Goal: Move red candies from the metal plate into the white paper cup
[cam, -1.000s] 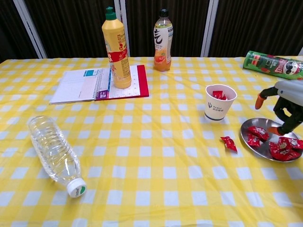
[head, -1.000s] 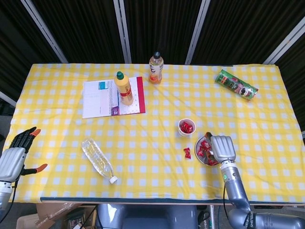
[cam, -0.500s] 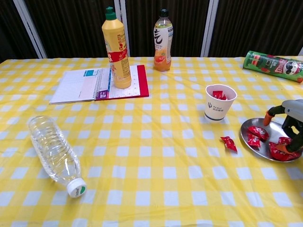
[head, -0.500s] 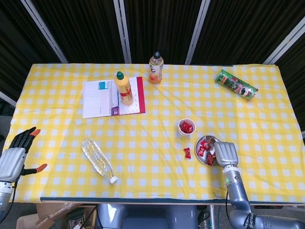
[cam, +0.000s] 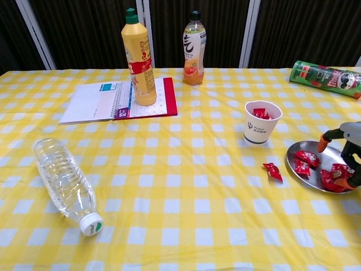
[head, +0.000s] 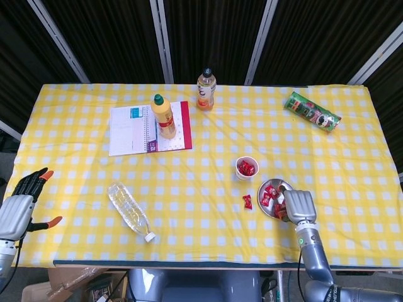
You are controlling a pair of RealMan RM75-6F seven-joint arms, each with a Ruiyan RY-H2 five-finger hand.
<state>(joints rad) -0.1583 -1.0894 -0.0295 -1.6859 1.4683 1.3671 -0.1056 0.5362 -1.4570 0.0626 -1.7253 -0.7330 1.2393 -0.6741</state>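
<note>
Candies (cam: 316, 166), red, crinkled foil wrappers: several heaped on the round, shallow metal plate (cam: 298, 148), which lies just right of and nearer than the white paper cup (cam: 262, 122). Long axes mixed; no common heading can be read. One stray red candy (cam: 273, 171) lies on the yellow checked tablecloth (cam: 186, 197) just left of the plate, its length running diagonally, far-left to near-right. More red candies (head: 246, 167) show inside the cup, which stands upright, tapered, with a small printed mark.

Right hand (head: 300, 206): silver shell, orange fingertips (cam: 323, 141), over the plate's right edge, fingers bent down among the sweets; whether they clamp one, cannot tell.

Left hand (head: 19, 209): far left of the cup, over the table's left edge, fingers apart, holding nothing.

Clear ribbed plastic bottle (cam: 65, 184), lying on its side, white cap toward the near edge, well left of the cup.
</note>
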